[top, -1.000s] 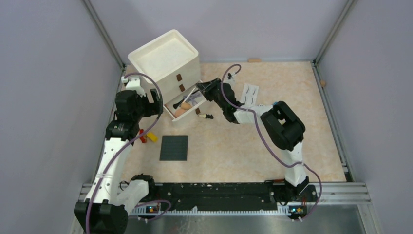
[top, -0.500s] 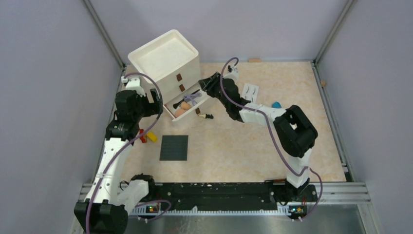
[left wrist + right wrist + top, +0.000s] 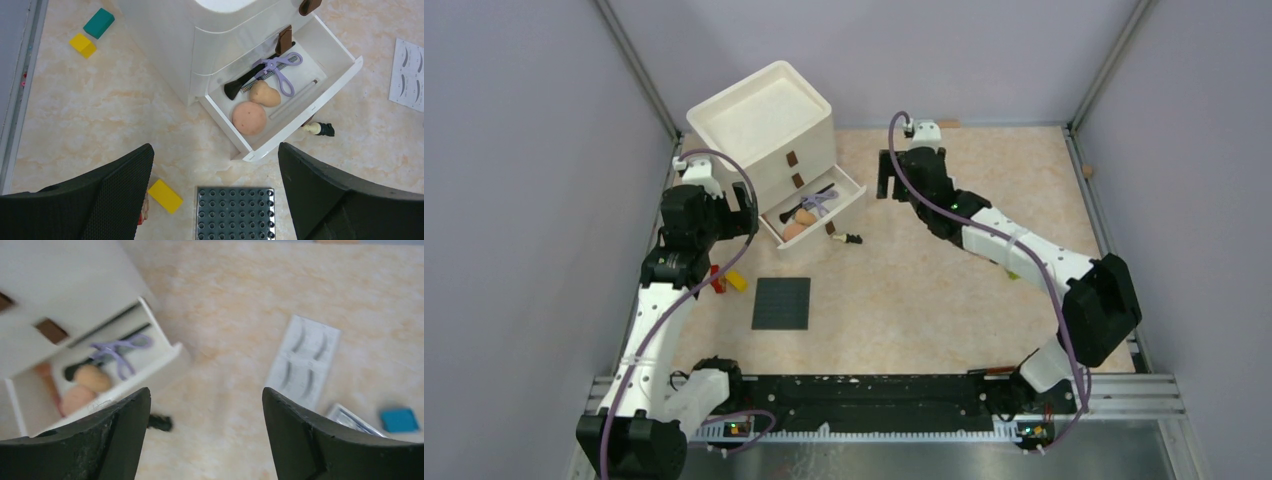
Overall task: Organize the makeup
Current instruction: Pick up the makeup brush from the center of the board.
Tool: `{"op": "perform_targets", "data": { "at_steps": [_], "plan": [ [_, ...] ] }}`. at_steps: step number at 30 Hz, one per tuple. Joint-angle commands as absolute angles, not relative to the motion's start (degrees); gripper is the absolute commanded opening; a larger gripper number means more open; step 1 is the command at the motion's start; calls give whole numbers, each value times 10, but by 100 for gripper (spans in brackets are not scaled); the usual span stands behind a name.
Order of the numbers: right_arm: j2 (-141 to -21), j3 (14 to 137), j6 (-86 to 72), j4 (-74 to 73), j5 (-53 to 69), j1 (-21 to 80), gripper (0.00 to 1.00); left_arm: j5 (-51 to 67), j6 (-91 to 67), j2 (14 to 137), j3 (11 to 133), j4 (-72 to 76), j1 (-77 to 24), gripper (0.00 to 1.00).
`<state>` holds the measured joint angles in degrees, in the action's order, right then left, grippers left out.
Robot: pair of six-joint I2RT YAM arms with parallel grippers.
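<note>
The white cabinet [image 3: 764, 130] has its bottom drawer [image 3: 330, 92] pulled out. In the drawer lie a dark brush [image 3: 244, 82], a purple curler [image 3: 281, 67], a peach sponge [image 3: 265, 94], a round peach puff [image 3: 249, 118] and a thin pencil [image 3: 293, 99]. A small dark-capped tube [image 3: 319, 129] lies on the table just in front of the drawer. The white false-eyelash card [image 3: 303, 360] lies to the drawer's right. My right gripper [image 3: 205, 392] hangs open and empty between drawer and card. My left gripper [image 3: 214, 150] is wide open and empty, above the table near the drawer's front corner.
A dark studded plate [image 3: 235, 212] lies below the left gripper, with a yellow brick [image 3: 165, 196] beside it. A green brick [image 3: 98, 22] and another yellow brick [image 3: 82, 45] lie left of the cabinet. A blue piece [image 3: 398, 419] lies right of the card.
My right gripper has pulled back out of the drawer to the right and opened. Its arm has swung out toward the right. The left arm has not moved.
</note>
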<state>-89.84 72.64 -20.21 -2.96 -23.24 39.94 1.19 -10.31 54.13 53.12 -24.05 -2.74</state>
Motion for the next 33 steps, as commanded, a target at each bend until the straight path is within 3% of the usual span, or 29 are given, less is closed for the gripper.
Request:
{"op": "perform_targets", "data": {
  "at_steps": [1,7,12,18,33],
  "plan": [
    [-876,739,-140,-220,-317,374,82,17,-103,535,533,-224,-29,99],
    [-872,746,-206,-348,-286,348,91,18,-103,539,534,-224,-29,99],
    [-829,679,-188,-315,-214,336,92,17,-103,539,534,-224,-29,99],
    [-853,672,-190,-360,-287,326,93,17,-104,540,534,-225,-29,99],
    [-855,656,-230,-348,-240,275,93,16,-105,541,534,-225,-29,99]
  ]
}}
